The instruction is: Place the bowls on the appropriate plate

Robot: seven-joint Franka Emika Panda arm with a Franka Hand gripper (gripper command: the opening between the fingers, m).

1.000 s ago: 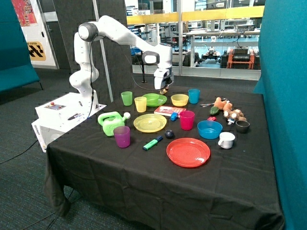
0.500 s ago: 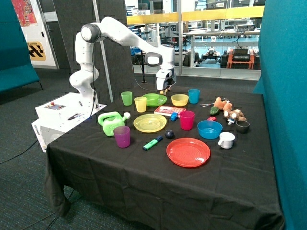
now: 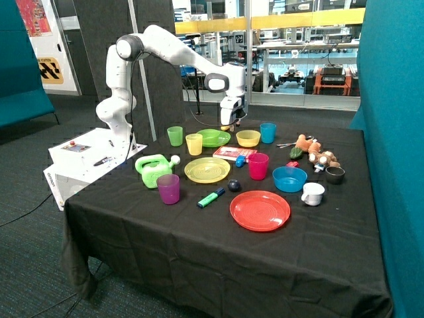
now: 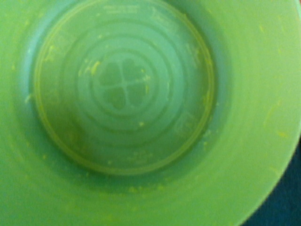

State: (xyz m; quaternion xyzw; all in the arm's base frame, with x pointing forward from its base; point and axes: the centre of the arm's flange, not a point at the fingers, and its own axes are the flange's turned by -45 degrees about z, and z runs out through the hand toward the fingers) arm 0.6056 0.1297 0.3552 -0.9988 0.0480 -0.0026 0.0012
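Outside view: your gripper hangs just above the far rim of the green plate, which sits at the back of the table between the yellow cup and the yellow bowl. Can't tell if the fingers are spread or closed, or whether they have hold of anything; plate looks to be resting on the cloth. Yellow plate lies just in front of the green plate, red plate nearer the front edge. No plate has a bowl on it, so neither bowl looks placed yet, imo.

Risks from here: yellow cup and green cup stand close beside the green plate, so a sideways drift w/ the bowl could tip them. A pinch on a thin shallow rim may slip or tilt the bowl on lift. Picking the wrong plate is also likely, since blue has no obvious match.

Wrist view: inside of the green plate fills nearly everything, fingers not visible, dark cloth only at one corner. Camera sits very close, so pressing down further could jam the plate into the table
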